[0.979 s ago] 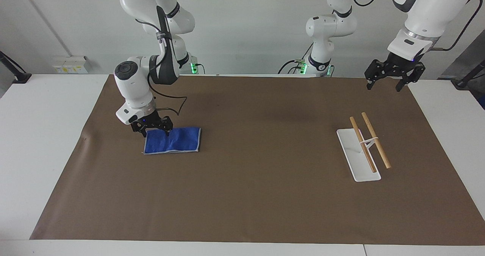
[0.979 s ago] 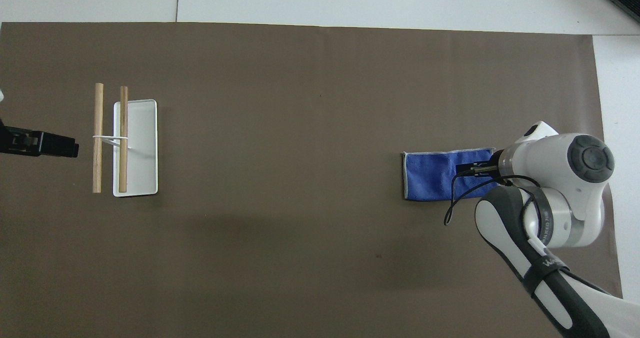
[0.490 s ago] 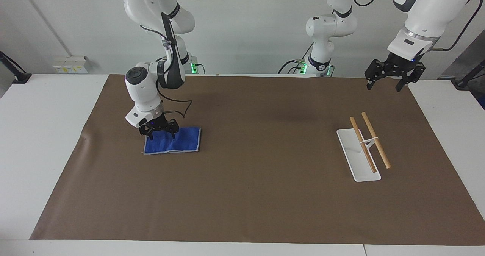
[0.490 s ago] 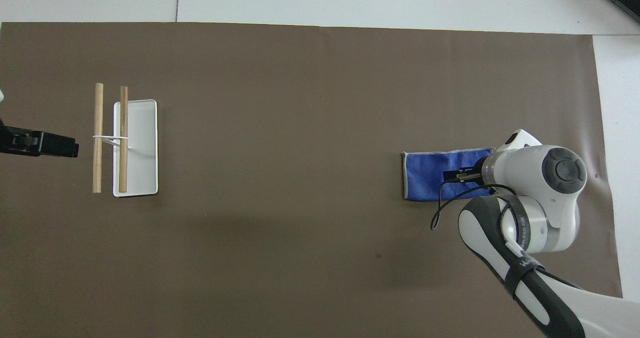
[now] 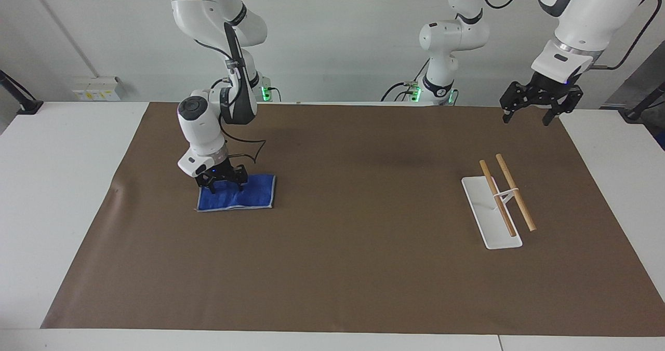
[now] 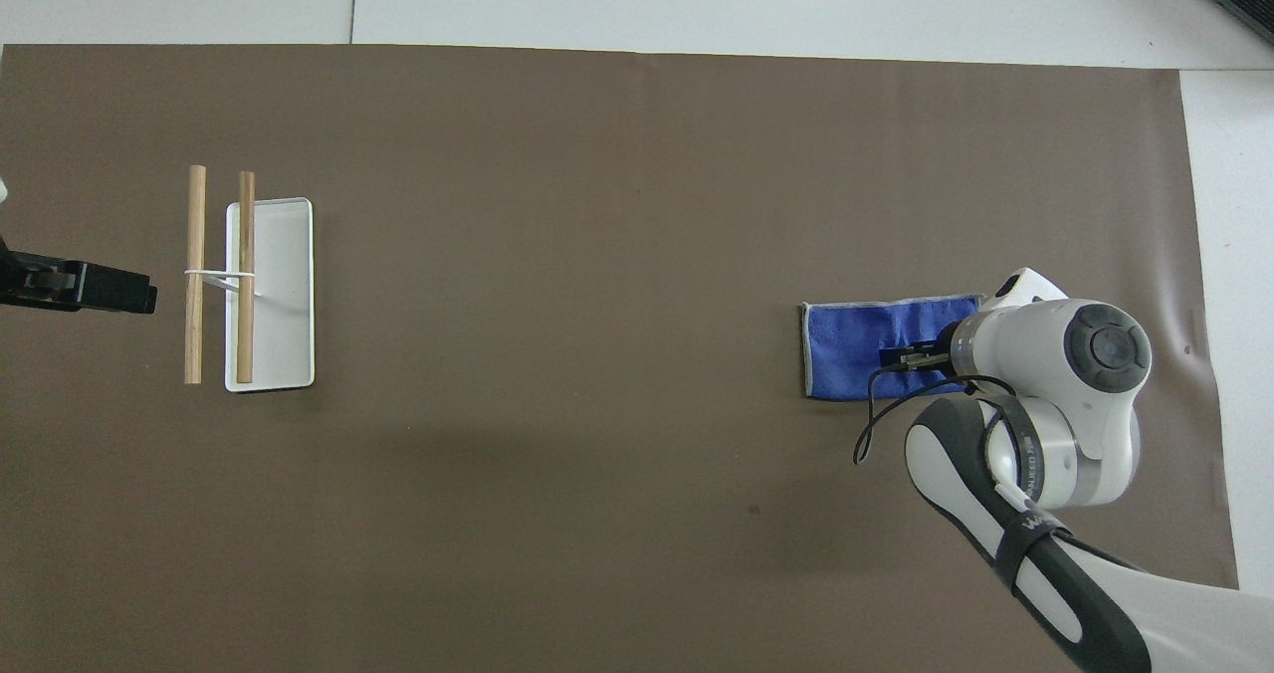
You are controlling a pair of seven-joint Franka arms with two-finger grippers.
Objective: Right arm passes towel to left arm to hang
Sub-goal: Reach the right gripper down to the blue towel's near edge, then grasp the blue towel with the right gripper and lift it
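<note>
The blue towel [image 5: 247, 195] [image 6: 851, 349] lies flat on the brown mat at the right arm's end of the table. My right gripper [image 5: 226, 189] [image 6: 901, 359] points down onto the towel's end nearest that arm. Its fingertips [image 5: 212, 190] stand apart and press on the cloth near the edge closest to the robots. The arm's wrist hides that part of the towel in the overhead view. My left gripper [image 5: 524, 116] [image 6: 134, 290] waits open in the air over the mat's edge, beside the rack, holding nothing.
A rack with a white base [image 5: 480, 201] [image 6: 284, 285] and two wooden rods [image 5: 515, 192] [image 6: 195, 275] stands at the left arm's end. The brown mat [image 5: 363, 237] covers most of the white table [image 5: 62, 185].
The right arm has swung more upright, and its gripper has slid a little along the towel toward the towel's middle and settled onto it. The towel and the left arm have not moved.
</note>
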